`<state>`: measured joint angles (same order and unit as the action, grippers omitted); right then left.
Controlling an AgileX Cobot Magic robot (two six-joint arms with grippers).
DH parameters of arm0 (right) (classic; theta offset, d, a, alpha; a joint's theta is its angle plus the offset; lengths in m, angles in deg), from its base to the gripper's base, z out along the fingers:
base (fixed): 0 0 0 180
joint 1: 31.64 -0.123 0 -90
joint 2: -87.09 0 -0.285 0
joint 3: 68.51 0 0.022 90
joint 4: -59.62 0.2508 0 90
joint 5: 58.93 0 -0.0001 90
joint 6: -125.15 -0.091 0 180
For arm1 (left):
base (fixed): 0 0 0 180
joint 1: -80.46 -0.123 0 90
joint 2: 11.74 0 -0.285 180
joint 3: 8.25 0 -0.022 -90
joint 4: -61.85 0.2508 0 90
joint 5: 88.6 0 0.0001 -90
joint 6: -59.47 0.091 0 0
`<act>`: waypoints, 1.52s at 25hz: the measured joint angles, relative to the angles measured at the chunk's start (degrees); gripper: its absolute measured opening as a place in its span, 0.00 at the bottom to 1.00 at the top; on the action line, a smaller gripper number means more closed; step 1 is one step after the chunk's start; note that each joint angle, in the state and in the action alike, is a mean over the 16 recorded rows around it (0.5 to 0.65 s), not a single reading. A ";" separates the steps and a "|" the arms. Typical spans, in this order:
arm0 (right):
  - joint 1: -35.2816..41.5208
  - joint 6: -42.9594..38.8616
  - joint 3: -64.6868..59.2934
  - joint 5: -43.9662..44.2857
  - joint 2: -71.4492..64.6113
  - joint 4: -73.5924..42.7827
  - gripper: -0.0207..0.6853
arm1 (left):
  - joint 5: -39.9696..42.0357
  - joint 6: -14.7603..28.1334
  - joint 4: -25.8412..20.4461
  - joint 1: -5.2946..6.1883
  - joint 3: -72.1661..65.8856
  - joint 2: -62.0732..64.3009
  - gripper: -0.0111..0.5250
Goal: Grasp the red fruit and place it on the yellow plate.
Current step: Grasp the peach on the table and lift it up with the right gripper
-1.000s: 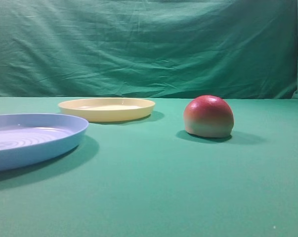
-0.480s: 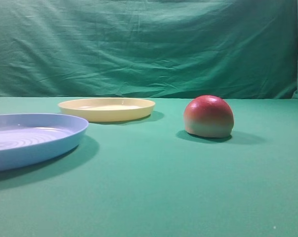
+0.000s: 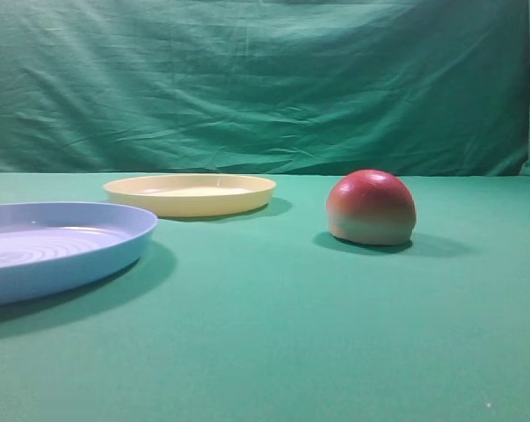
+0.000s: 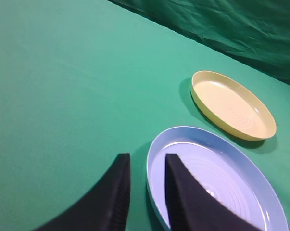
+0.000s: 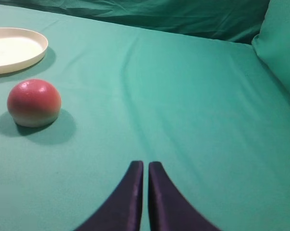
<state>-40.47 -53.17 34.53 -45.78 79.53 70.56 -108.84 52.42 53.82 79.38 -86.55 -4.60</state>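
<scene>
The red fruit (image 3: 371,207) rests flat on the green cloth, right of centre in the exterior view; in the right wrist view the red fruit (image 5: 34,102) lies at far left. The yellow plate (image 3: 190,193) stands behind and to its left, holding nothing; the left wrist view shows the yellow plate (image 4: 233,104) beyond the blue one. Neither arm appears in the exterior view. My left gripper (image 4: 145,160) hovers over the near edge of the blue plate, jaws a little apart, nothing between them. My right gripper (image 5: 145,166) is shut and empty, well to the right of the fruit.
A light-blue round plate (image 3: 89,255) sits at the near left, larger in view than the yellow one. A green backdrop (image 3: 265,83) hangs behind the table. A fold of green cloth (image 5: 279,43) rises at the right edge.
</scene>
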 joint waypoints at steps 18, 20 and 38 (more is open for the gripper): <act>-0.09 14.00 26.45 21.31 -33.29 5.82 0.03 | 0.00 0.00 0.00 0.00 0.00 0.00 0.31; -0.46 15.64 28.63 23.37 -38.17 6.70 0.03 | 0.00 0.00 0.00 0.00 0.00 0.00 0.31; -15.84 17.96 50.29 25.88 -75.70 3.44 0.03 | 0.00 0.00 0.00 0.00 0.00 0.00 0.31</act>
<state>-56.32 -35.21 84.83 -19.91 3.83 74.00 -108.84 52.42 53.82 79.38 -86.55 -4.60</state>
